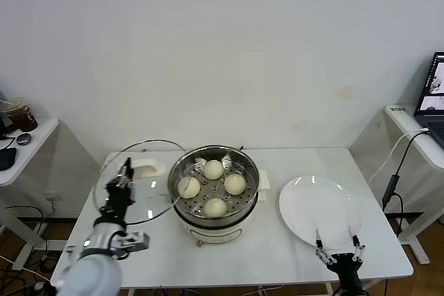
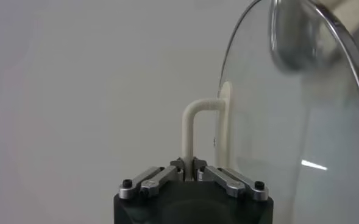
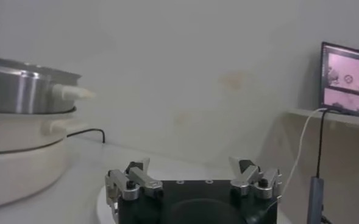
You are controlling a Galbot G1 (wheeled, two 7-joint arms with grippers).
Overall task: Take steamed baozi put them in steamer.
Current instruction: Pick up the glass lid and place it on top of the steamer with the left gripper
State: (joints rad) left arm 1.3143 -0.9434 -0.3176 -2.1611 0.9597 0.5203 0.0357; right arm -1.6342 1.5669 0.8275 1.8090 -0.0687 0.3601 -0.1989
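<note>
Several pale baozi (image 1: 213,169) lie in the shiny steel steamer (image 1: 182,170) at the table's middle; the steamer also shows in the right wrist view (image 3: 21,91). My left gripper (image 1: 125,170) is shut on the cream handle (image 2: 194,131) of the round glass lid (image 1: 142,202) and holds the lid tilted just left of the steamer. The lid also shows in the left wrist view (image 2: 301,122). My right gripper (image 1: 339,245) is open and empty at the table's front edge, by the near rim of the white plate (image 1: 326,206).
A side table with a cup (image 1: 21,112) stands at the far left. A shelf with a laptop (image 1: 433,91) and a hanging cable (image 1: 392,171) stands at the right. A wall runs behind the table.
</note>
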